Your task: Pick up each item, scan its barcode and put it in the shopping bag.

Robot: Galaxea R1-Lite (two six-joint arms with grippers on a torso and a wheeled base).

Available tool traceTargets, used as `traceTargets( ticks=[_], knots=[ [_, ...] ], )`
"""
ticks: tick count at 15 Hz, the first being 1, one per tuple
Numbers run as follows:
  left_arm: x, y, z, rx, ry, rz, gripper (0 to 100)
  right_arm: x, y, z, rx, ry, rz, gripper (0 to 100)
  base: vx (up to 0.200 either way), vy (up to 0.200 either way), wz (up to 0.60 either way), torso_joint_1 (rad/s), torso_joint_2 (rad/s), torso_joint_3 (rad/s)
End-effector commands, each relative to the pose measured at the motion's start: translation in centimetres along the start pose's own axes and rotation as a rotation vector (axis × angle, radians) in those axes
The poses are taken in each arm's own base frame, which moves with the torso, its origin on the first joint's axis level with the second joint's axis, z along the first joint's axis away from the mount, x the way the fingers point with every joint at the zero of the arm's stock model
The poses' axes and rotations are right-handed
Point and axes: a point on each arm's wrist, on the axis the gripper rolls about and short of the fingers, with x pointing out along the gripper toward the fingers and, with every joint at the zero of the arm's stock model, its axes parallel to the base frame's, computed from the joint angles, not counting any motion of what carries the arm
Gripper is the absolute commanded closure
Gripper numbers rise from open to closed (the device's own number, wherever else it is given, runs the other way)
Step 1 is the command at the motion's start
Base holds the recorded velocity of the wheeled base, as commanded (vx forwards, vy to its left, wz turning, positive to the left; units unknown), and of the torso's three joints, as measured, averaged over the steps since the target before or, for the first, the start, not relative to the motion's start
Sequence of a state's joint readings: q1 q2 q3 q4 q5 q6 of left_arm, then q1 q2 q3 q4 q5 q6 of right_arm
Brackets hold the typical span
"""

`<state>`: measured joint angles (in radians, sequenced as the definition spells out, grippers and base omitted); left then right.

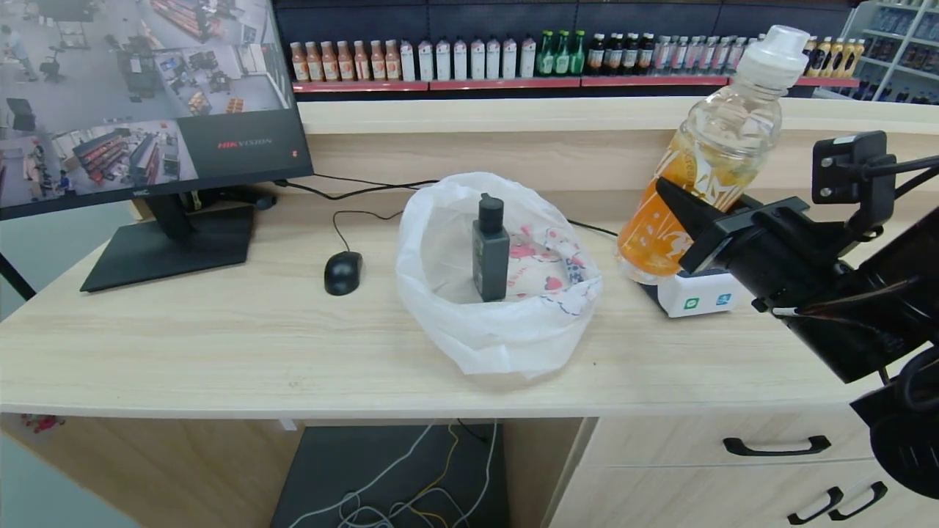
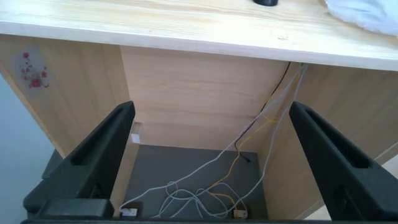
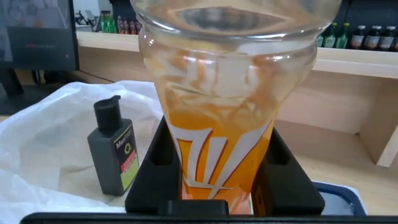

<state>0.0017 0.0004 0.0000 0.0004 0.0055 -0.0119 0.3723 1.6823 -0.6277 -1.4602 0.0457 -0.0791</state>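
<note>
Holding an orange drink bottle (image 1: 715, 154) above the scanner (image 1: 697, 293), the right gripper (image 1: 678, 220) is seen just beside the shopping bag (image 1: 455, 308).
The orange drink bottle is clamped low on its body between the fingers and is tilted, cap uppermost, to the right of the bag. A dark bottle (image 1: 490, 253) is stood upright inside the open white bag on the counter (image 1: 220, 345). The left gripper (image 2: 211, 109) is held below the counter's edge, fingers spread wide with nothing between them, faced toward the cables (image 2: 205, 193) under it.
</note>
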Motion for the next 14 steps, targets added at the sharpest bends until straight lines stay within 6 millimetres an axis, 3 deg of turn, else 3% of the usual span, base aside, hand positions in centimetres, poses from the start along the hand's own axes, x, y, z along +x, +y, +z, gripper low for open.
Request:
traceTargets(
  ticks=[1, 3, 10, 14],
  knots=[
    [0.0, 0.0, 0.0, 0.000, -0.001, 0.000, 0, 0.1, 0.0, -0.3, 0.000, 0.007, 0.001, 100, 0.000, 0.200, 0.00, 0.007, 0.00, 0.007],
    [0.0, 0.0, 0.0, -0.002, -0.001, 0.000, 0, 0.6, 0.0, -0.5, 0.000, 0.002, 0.001, 100, 0.000, 0.200, 0.00, 0.000, 0.00, 0.002],
    [0.0, 0.0, 0.0, 0.000, -0.001, 0.000, 0, 4.0, 0.0, -2.0, 0.004, -0.027, -0.006, 100, 0.000, 0.000, 0.00, 0.000, 0.00, 0.000],
    [0.0, 0.0, 0.0, 0.001, -0.001, 0.000, 0, 6.3, 0.0, -4.4, 0.003, -0.013, -0.008, 100, 0.000, 0.000, 0.00, 0.000, 0.00, 0.000]
  ],
)
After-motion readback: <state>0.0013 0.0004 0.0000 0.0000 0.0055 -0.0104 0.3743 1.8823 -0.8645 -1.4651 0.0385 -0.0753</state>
